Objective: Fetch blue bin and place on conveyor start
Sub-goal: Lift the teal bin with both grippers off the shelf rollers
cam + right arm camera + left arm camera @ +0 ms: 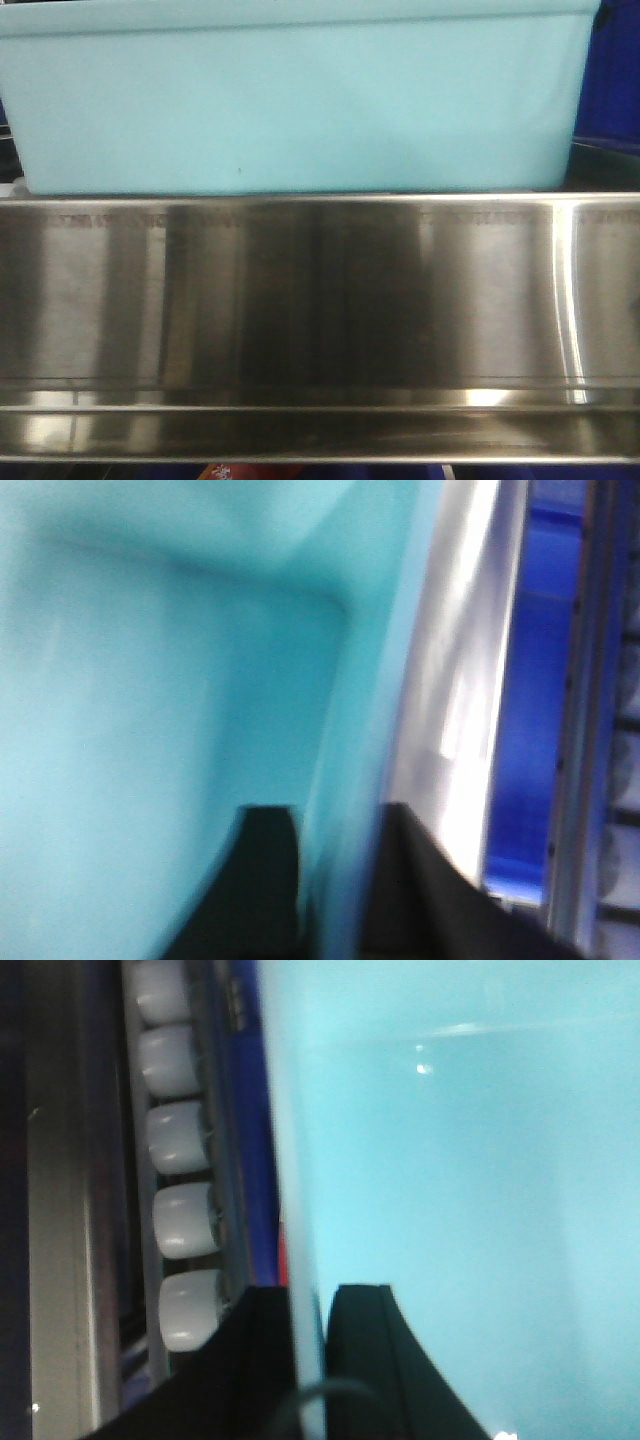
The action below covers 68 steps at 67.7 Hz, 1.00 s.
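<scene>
Now the blue bin sits between both — left pincer and right pincer each clench a wall.

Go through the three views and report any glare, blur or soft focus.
Front view: fairly sharp; the blue bin is evenly lit, and the steel rack carries bright and dark reflection bands and a glare streak at right. Left wrist view: soft focus, white rollers fuzzy, small highlights on the bin wall. Right wrist view: the blurriest; a steel rail is blown out to white.
</scene>
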Tool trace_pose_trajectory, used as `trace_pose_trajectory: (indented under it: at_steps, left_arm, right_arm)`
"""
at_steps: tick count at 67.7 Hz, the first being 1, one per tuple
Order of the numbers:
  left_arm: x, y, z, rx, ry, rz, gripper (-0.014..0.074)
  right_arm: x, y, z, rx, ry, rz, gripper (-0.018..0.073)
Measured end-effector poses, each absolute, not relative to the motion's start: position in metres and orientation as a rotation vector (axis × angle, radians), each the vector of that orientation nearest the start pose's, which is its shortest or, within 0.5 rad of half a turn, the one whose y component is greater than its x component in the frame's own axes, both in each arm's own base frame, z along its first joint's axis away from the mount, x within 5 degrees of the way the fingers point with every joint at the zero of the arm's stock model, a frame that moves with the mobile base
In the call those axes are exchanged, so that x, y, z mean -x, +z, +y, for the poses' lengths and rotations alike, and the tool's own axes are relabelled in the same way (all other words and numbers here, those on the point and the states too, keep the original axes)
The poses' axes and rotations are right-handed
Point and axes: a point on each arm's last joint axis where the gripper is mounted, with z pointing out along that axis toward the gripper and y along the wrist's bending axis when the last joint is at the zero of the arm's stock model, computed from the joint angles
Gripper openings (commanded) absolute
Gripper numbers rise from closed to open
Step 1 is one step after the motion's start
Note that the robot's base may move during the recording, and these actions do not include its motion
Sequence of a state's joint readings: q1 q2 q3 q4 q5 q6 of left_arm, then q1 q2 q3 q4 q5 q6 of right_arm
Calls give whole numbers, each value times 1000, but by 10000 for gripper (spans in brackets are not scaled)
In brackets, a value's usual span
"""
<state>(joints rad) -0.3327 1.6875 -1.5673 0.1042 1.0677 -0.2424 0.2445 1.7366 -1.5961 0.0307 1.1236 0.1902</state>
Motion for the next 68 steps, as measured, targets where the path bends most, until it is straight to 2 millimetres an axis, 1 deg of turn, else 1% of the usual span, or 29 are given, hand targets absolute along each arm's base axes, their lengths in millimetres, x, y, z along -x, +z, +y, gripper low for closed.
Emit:
trace_pose_trajectory:
  at_steps: [10,17,23,24,31,33,42,48,53,57,68]
  left_arm:
    - [-346,332,-111,-151,-59,2661,-111]
    - [-340,340,-110,-149,-69,2652,-111]
    - [-331,352,-111,-155,-83,2622,-111]
    - [-330,353,-112,-160,-86,2618,-111]
    - [-311,379,-111,-174,-117,2545,-111]
    - [-305,386,-111,-179,-128,2521,-111]
    - [-279,417,-108,-189,-177,2408,-111]
    - [-263,435,-103,-186,-207,2332,-111]
    - [-254,445,-100,-181,-223,2293,-111]
    - [-250,449,-99,-182,-232,2277,-111]
    - [-247,451,-98,-178,-238,2266,-111]
  right_arm:
    - [-359,321,92,56,154,2756,-153]
    - [-353,329,90,53,157,2748,-153]
    - [-344,344,88,53,168,2708,-153]
    - [-341,349,87,53,172,2694,-153]
    - [-326,373,83,54,181,2623,-153]
    - [-318,383,81,54,186,2591,-153]
    - [-292,415,74,54,207,2481,-153]
    - [-277,432,71,54,224,2411,-153]
    - [-267,443,69,55,241,2362,-153]
    - [-263,448,68,55,249,2334,-153]
    - [-259,453,68,56,256,2303,-153]
